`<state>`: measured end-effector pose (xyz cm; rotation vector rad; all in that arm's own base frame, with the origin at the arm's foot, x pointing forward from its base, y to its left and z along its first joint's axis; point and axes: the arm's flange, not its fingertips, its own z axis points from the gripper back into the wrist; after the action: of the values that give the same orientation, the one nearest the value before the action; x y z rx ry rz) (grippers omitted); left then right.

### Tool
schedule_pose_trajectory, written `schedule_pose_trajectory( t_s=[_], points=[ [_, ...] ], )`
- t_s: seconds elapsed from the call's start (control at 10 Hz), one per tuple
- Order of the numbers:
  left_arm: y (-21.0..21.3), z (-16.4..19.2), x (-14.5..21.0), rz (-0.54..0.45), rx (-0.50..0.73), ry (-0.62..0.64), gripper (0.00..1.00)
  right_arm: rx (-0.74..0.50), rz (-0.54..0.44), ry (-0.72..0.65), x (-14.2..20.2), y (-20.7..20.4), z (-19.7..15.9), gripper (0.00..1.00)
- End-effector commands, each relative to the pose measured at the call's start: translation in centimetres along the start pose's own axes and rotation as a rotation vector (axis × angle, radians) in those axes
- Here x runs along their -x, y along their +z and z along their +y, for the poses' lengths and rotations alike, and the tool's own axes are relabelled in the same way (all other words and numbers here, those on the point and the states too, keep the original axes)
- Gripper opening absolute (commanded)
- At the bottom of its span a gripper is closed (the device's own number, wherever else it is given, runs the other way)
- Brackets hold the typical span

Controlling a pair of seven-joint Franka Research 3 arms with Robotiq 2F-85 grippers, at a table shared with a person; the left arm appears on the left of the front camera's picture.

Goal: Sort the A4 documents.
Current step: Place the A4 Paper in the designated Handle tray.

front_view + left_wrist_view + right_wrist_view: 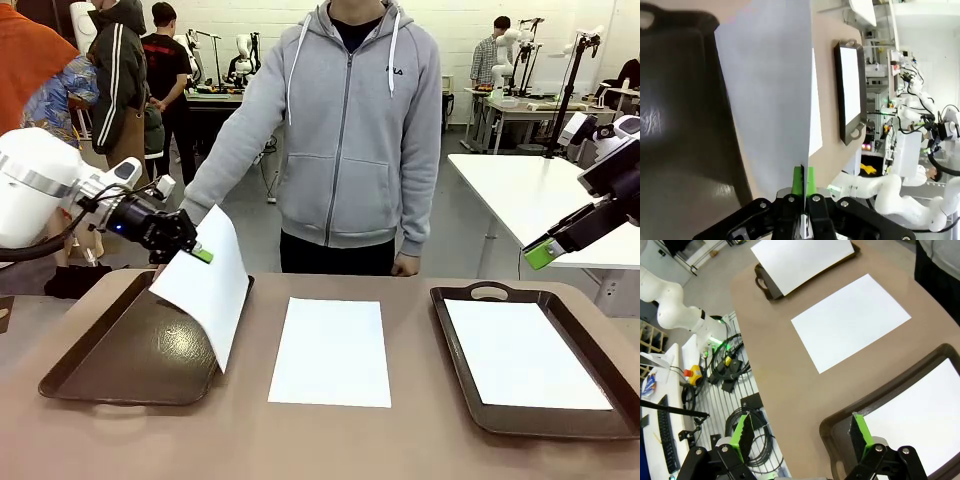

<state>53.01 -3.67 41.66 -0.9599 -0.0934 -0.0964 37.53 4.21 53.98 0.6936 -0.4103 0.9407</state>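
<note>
Three A4 documents show, along with two dark trays and two grippers. The middle sheet (331,352) lies flat on the bare table (330,440), its long axis running from the robot's side towards the person (350,130).

To the left of the middle sheet, the left gripper (198,252) has its green pads pressed tight on the upper edge of the held sheet (208,290), with no gap between them in the left wrist view (804,181). That sheet (765,90) hangs tilted over the left tray (120,350), curving out from the fingertips and sloping down towards the tray floor. Its lower edge looks close to the tray, though contact cannot be made out.

To the right of the middle sheet sits the right tray (458,350), with the third sheet (523,355) lying flat inside it, long axis parallel to the middle sheet's.

The right gripper (540,255) hovers further right and higher than the middle sheet, jaws spread wide and holding nothing. Its wrist view (801,425) looks down on the right tray's near rim (850,412), with the middle sheet (850,322) beyond.
</note>
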Motion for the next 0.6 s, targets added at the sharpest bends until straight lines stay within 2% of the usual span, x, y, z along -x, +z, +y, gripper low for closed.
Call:
schedule_pose_trajectory(
  t_s=[0.0, 0.1, 0.5],
  points=[
    [1.5, 1.5, -0.1, 0.059, 0.002, 0.010, 0.01, 0.005, 0.008, -0.003, 0.0, -0.2, 0.0, 1.00],
    [2.1, 3.5, -0.5, 0.104, -0.042, 0.052, 0.01, 0.005, 0.008, -0.003, 0.0, -0.2, 0.0, 1.00],
    [2.5, 8.0, -1.3, 0.255, -0.068, 0.014, 0.01, 0.005, 0.008, -0.003, 0.0, -0.2, 0.0, 1.00]
  ],
)
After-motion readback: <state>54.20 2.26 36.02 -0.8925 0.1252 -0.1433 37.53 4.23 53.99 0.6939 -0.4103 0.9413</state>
